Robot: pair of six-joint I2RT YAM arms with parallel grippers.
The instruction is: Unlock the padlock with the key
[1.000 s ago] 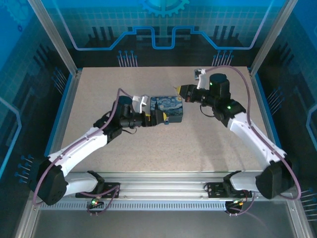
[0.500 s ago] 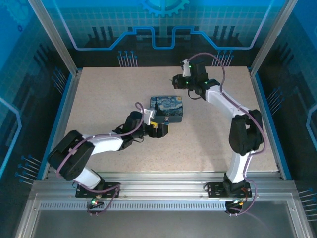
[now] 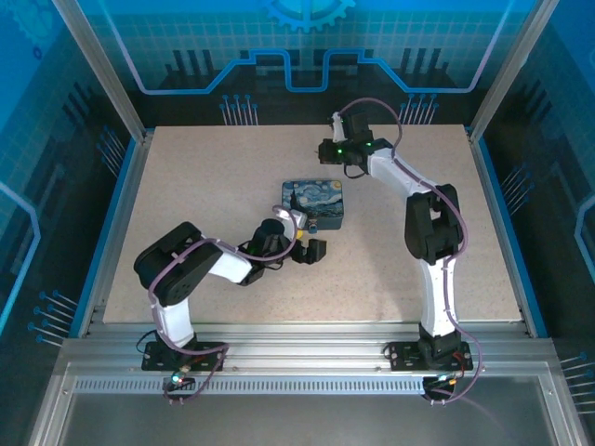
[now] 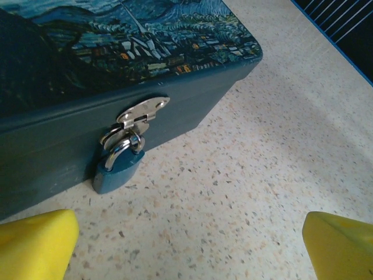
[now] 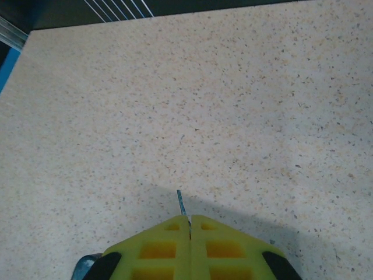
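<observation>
Padlock (image 4: 118,169) first: a small blue one, looped by its silver shackle through the hasp (image 4: 143,111) on the near wall of the tin box (image 3: 314,203), the one with a starry-night painting printed on the lid. The lock body is hung down against that wall, tilted a bit, with its bottom edge right at the table (image 3: 214,177). Whether the shackle is clicked shut can't really be told from here. The box itself is parked around the middle of the table, slightly toward the far side.

Left fingers (image 4: 35,242) are spread wide, with nothing held between them. They're kept low over the table and pointed at the near side of the box, so the padlock is seen ahead and a little left of centre in the wrist view. No contact with the lock or the box is made. In the top view they're found (image 3: 314,249) just near of the box.

Right fingers (image 5: 175,233) are pressed tight together, and a thin sliver of metal is pinched at the seam. That's taken to be the key (image 5: 180,202) blade, though very little of it is shown. They're held over bare table on the far side (image 3: 327,151), beyond the box and well apart from the padlock.
</observation>
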